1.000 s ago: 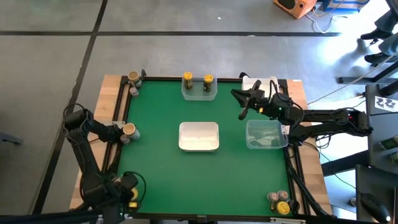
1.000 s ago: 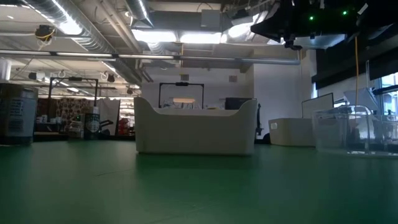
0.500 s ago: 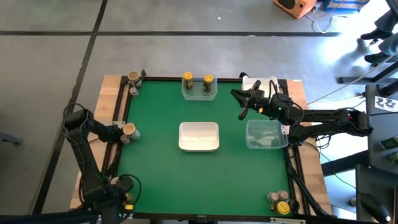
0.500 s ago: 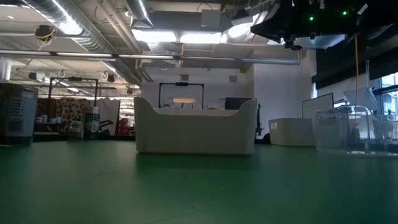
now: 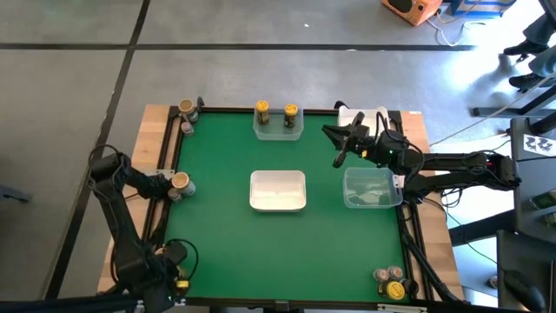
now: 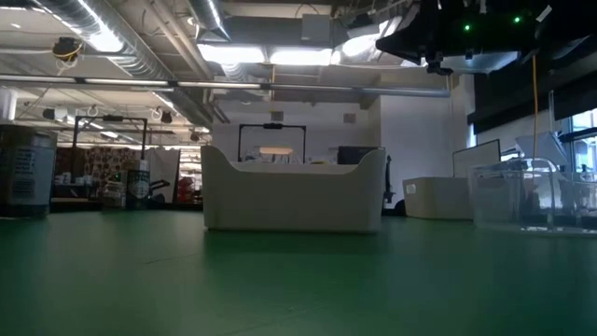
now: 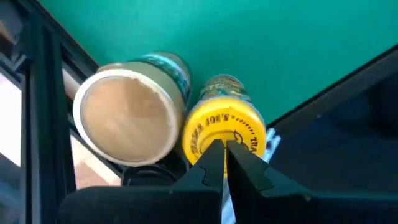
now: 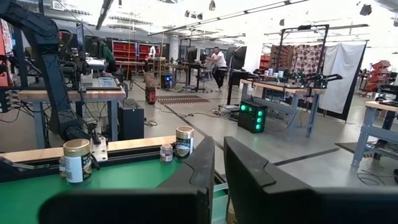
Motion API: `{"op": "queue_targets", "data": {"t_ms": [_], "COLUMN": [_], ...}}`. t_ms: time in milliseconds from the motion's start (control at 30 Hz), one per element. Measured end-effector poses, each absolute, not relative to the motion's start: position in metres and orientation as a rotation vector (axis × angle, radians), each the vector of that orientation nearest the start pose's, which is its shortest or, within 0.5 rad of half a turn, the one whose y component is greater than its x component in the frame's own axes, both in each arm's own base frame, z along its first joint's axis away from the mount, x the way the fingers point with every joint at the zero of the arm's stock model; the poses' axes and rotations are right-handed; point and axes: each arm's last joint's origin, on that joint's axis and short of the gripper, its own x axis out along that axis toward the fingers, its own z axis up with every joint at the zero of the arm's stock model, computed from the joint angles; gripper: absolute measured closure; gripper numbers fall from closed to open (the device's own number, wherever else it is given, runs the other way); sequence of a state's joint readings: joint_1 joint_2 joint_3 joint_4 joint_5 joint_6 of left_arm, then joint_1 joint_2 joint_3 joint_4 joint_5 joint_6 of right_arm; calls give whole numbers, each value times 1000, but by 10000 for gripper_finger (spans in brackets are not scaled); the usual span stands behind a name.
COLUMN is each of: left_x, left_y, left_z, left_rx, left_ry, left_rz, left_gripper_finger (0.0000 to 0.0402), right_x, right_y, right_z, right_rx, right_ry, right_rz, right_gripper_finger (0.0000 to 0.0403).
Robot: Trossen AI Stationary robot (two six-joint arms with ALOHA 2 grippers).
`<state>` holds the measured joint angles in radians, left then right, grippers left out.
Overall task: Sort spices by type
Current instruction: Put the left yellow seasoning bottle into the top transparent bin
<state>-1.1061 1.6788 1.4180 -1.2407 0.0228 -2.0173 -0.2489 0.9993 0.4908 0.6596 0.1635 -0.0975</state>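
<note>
While the left gripper (image 7: 224,163) hangs pressed together over a yellow-capped jar (image 7: 225,132) at the table's (image 5: 226,235) near left corner, a tan-capped jar (image 7: 127,115) stands just beside. The right gripper (image 5: 341,144) hovers near the far right edge, fingers almost closed, holding nothing.

Both dark six-joint arms posed over opposite sides of table.
Left two-finger gripper (image 7: 225,155) low at near-left corner, pointing down, fingers nearly closed with a thin gap. Right two-finger gripper (image 5: 337,145) raised over far-right area, arm stretched in from right edge, fingers (image 8: 193,171) narrowly parted.
</note>
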Motion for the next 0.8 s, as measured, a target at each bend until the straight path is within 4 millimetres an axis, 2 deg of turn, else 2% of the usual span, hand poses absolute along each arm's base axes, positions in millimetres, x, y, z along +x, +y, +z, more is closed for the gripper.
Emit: {"op": "queue_targets", "data": {"t_ms": [133,200,567,667,800], "left_x": [138,139,144,144,143], "left_y": [-274,-274,-272,-273,-277], "left_z": [268,268,270,270,270], "left_rx": [-780,-793,-846,-895,-992], "left_ry": [1468,1467,1452,1438,1419], "left_rz": [658,662,698,736,773], "left_gripper_finger": [393,376,182,149,131], "right_x": [208,208,208,208,208], "right_y": [-58,-58,-58,-58,-58], "right_z": [273,273,273,273,272], "right_rx": [-102,-102,-102,-102,-102], "right_ry": [-127,-127,-126,-126,-125], "right_rz": [-419,-419,-418,-418,-418], "right_gripper_finger": [364,364,364,364,364]}}
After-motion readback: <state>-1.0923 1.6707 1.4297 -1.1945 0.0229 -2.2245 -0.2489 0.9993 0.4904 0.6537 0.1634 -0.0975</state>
